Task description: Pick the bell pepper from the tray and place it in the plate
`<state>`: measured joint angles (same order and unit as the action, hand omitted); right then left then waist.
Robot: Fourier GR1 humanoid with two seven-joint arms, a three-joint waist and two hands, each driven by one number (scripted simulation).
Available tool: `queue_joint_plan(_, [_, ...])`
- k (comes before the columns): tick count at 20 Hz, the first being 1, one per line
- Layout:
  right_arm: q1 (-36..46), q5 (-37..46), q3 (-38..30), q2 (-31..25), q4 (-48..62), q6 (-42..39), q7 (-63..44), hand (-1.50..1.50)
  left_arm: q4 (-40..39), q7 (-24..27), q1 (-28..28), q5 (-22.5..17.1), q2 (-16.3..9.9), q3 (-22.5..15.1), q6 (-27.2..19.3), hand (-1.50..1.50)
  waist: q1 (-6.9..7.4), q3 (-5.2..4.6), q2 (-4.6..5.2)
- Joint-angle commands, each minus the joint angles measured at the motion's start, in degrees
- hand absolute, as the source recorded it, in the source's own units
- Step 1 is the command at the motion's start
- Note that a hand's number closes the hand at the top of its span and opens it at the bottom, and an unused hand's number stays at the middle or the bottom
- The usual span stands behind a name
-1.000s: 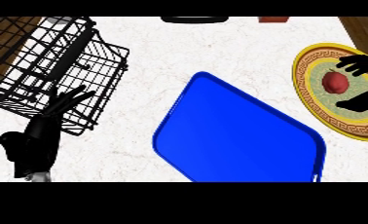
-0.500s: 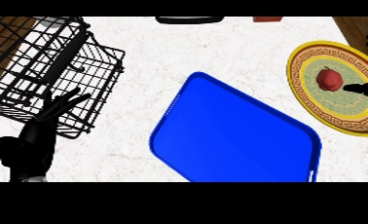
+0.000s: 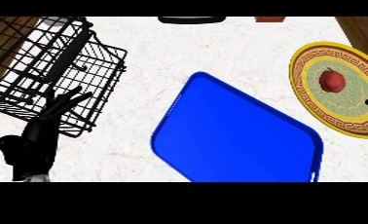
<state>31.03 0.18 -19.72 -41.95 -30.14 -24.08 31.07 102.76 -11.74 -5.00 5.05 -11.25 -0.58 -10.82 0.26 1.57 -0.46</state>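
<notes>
**Pepper on the plate, little left to spoil**

A red bell pepper (image 3: 331, 80) sits near the middle of a yellow-rimmed plate (image 3: 307, 61) at the right edge of the white desk (image 3: 215, 47), with nothing touching it. The blue tray (image 3: 237, 135) it was meant to leave lies bare just beside the plate, angled across the lower centre. The right robot hand is out of view apart from what may be a dark sliver at the frame's right edge, too small to read.

The left robot hand (image 3: 59, 105) rests at the lower left, fingers straight and spread upward, holding nothing, its tips overlapping the black wire basket (image 3: 79, 67) in this steep view.

The placement looks done, so the risks are modest. The pepper, being rounded, could roll toward the rim if the plate were nudged by a returning arm. The plate runs past the picture's right edge, so how close it lies to the desk's edge cannot be told. On the left, any careless sweep could catch fingers in the basket's wires and drag it.
</notes>
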Motion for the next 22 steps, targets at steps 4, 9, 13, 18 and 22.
queue_joint_plan(4, [-0.06, 0.52, -0.11, -0.89, 2.98, -2.95, 6.03, -1.50, -8.98, -4.66, 2.25, -1.18, 2.71, -2.49, 1.80, 0.00, -0.18, -1.42, 1.41])
queue_joint_plan(9, [-0.65, 1.94, -0.05, -1.24, 6.17, -0.62, 8.11, -1.50, -8.87, -3.67, 2.12, -1.33, 3.27, -2.16, 2.09, 0.00, 0.19, -1.38, 1.58])
queue_joint_plan(13, [-0.12, 3.89, 0.98, -0.03, 7.34, 3.92, 7.52, -1.50, -9.58, -1.76, -0.09, 0.14, 4.28, -3.81, 2.27, 0.00, 0.40, -1.45, 1.60])
queue_joint_plan(18, [0.57, 5.36, 1.42, 0.09, 9.20, 6.49, 8.88, -1.50, -9.46, -3.69, 2.49, -0.20, 4.05, -2.29, 2.23, 0.00, 0.30, -1.43, 1.55])
queue_joint_plan(22, [-0.90, 6.15, 1.42, -0.59, 11.21, 7.17, 11.23, -1.50, -9.36, -2.68, 1.08, 1.37, 5.43, -3.59, 1.51, 0.00, 0.15, -1.37, 1.71])
